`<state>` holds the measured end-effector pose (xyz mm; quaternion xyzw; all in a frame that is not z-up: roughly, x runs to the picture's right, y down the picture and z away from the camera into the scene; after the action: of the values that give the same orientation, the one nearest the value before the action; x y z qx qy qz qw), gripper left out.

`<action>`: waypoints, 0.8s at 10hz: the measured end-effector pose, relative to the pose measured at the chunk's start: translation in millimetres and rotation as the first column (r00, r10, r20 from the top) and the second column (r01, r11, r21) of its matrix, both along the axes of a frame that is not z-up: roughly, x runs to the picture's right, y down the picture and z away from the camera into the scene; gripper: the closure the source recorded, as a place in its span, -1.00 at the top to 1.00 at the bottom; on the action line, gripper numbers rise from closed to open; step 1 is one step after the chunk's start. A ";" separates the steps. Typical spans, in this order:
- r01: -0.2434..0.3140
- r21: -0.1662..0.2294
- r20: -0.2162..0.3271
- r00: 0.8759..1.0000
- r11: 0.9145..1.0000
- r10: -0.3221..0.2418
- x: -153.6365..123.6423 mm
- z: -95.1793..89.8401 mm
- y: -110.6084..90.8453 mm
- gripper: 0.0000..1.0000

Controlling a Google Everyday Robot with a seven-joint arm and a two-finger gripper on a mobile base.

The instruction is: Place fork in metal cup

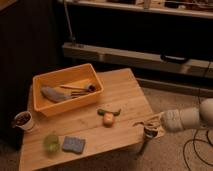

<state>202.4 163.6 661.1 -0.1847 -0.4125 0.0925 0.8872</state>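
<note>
- At the right-front corner of the counter (120, 90), the tool (149, 125) sits just off the edge, on a pale arm (185, 119) that reaches in from the right.
- Tool is clenched; a thin silvery piece (141, 123) pokes out of it toward the counter. That looks like the fork, held by the handle, though too blurred to be sure.
- Metal cup (149, 131): a small dark-mouthed cylinder directly under the tool, at the counter corner. Cannot tell whether it rests on the edge or is carried by the tool.
- Judgement: fork held over the cup so it can drop in; tool close because the opening is narrow.
- Yellow bin (67, 88) at back left of the counter holds a grey cloth-like item (52, 94) and dark-handled utensils (77, 90), well apart from the tool.
- Orange item (108, 119) and green pepper-like thing (108, 111) touching, mid counter.
- Front left: green cup (50, 141) just beside blue sponge (73, 144); white cup (23, 120) with dark contents at the left edge.
- Risk, as a guess: cup near the edge could tip if nudged.
</note>
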 end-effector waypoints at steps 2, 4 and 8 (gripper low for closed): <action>-0.013 0.003 0.002 1.000 1.000 0.013 -0.8 9.7 0.0 -1.00; -0.026 -0.004 -0.008 1.000 1.000 0.026 2.9 15.9 4.8 -1.00; -0.069 -0.026 -0.005 0.998 0.997 0.069 4.5 31.9 22.4 -1.00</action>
<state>206.9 186.0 693.0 -0.1817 -0.4156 0.1286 0.8819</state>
